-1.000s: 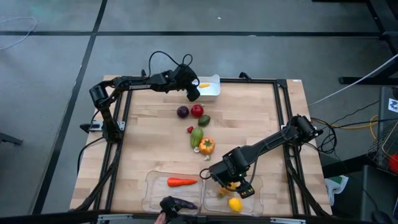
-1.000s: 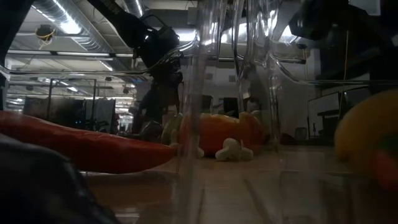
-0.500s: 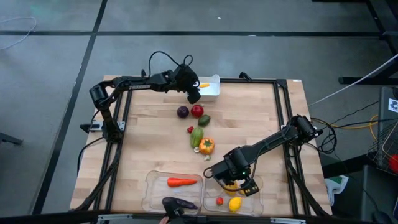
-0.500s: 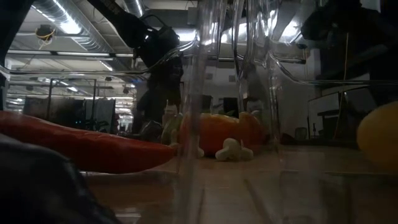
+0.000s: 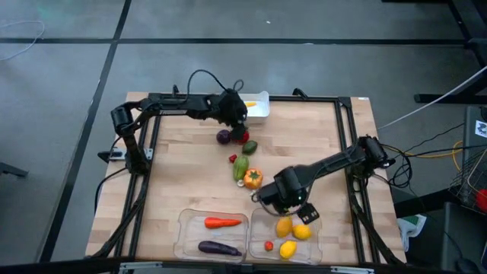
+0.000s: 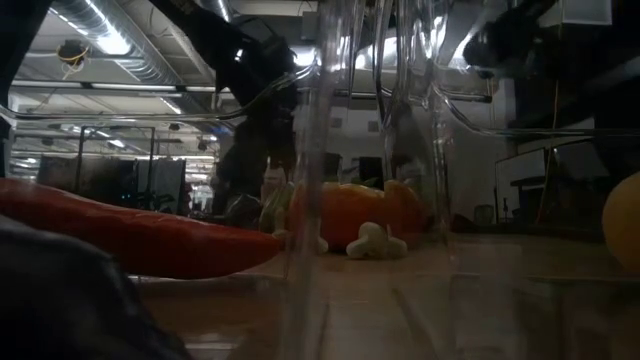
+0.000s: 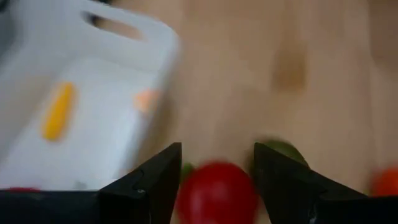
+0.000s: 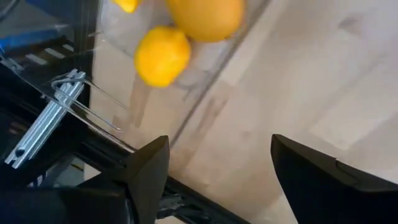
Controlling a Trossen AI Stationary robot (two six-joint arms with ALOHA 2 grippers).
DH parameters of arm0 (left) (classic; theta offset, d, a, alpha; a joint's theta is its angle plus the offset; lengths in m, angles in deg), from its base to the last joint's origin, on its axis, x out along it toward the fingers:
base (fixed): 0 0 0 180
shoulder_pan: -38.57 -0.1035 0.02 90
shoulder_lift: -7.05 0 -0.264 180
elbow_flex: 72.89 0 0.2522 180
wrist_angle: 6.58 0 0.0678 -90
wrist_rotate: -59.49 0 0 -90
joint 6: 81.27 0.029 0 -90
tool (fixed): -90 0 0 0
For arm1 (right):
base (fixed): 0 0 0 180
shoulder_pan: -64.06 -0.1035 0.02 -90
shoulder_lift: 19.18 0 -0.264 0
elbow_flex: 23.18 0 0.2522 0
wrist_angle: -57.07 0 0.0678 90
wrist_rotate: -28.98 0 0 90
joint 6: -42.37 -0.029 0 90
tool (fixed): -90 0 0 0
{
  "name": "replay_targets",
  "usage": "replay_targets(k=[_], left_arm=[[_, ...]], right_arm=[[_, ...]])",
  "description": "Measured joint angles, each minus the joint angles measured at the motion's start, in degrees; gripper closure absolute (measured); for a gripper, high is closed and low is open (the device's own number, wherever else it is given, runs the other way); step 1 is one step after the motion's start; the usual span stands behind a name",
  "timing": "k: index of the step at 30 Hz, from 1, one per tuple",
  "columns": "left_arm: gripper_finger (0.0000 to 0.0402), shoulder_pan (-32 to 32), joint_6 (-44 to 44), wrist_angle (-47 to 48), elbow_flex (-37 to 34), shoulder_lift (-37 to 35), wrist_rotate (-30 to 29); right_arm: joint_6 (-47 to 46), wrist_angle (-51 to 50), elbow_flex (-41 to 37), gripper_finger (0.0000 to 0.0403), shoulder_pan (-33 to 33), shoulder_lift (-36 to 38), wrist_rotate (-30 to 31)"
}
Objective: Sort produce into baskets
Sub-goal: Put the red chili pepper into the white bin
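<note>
My left gripper [image 5: 237, 125] [image 7: 217, 149] stands open just above the red apple [image 5: 243, 138] [image 7: 217, 194], beside the white bin [image 5: 256, 106]; the apple shows between and beyond its fingers, untouched. A purple fruit [image 5: 223, 137] lies next to the apple. My right gripper [image 5: 288, 199] [image 8: 217, 143] hangs open and empty over the wood by the far edge of the right clear tray [image 5: 313, 243]. That tray holds an orange fruit [image 5: 283, 226], two lemons [image 5: 302, 232] and a tiny red piece [image 5: 268, 245]. The left clear tray [image 5: 183, 236] holds a carrot [image 5: 222, 223] and an eggplant [image 5: 217, 247].
Mid-table lie a green-brown piece [image 5: 249, 147], a small red piece [image 5: 233, 158], a green pepper [image 5: 241, 166], an orange pepper [image 5: 253, 178] and a small white piece [image 5: 253, 193]. The white bin holds a yellow piece [image 7: 58, 112] and an orange one [image 7: 144, 99]. A black frame [image 5: 346, 152] edges the table.
My left gripper has swung from the white bin toward the table's near side and tipped down over the red apple. My right gripper has drawn back from over the right tray toward the far edge, and the orange fruit and a lemon it covered now show in the tray.
</note>
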Motion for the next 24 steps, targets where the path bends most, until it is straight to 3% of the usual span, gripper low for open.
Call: replay_targets(k=[10, 24], left_arm=[[0.0205, 9.36, 6.0, 14.84, 0.0, -0.03, 0.15], [0.0205, 13.22, 2.35, 20.23, -2.4, -0.03, -2.63]], right_arm=[[6.34, 0.04, 0.0, 0.0126, 8.12, 2.86, 10.0], [15.32, 6.92, 0.0, 0.0126, 20.23, 2.86, 10.07]])
